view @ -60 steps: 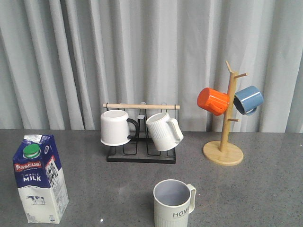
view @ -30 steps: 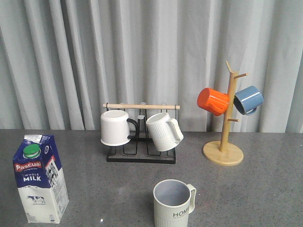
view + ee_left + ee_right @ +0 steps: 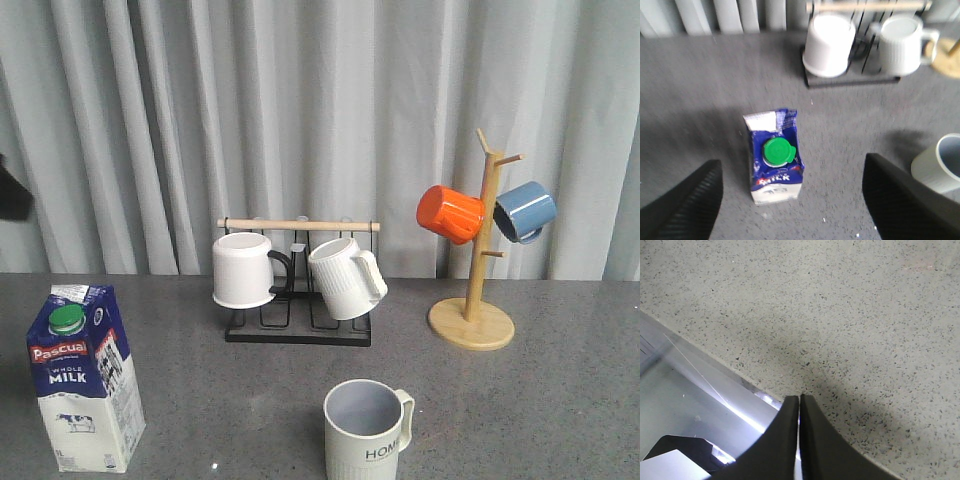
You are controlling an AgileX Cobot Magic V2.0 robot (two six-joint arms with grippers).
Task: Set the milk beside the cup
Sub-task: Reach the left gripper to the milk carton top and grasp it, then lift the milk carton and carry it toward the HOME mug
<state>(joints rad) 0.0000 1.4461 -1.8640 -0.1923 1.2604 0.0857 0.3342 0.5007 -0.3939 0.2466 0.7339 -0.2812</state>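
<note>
On table, upright milk [image 3: 84,378] (green-capped)

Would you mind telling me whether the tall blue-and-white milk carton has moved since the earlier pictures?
No. The milk carton stands at the same spot left of the black mug rack.

The tall dark-blue and white milk carton with a green cap [image 3: 84,378] stands alone near the left edge of the dark grey speckled table [image 3: 220,400], with bare surface on every side. A wide bare stretch separates it from the pale grey-cream mug lettered "HOME" [image 3: 367,430]. Behind that stretch, the black wire rack holding two white mugs [image 3: 298,285] blocks the back, and the wooden mug tree [image 3: 474,260] stands well apart on the right.
</note>
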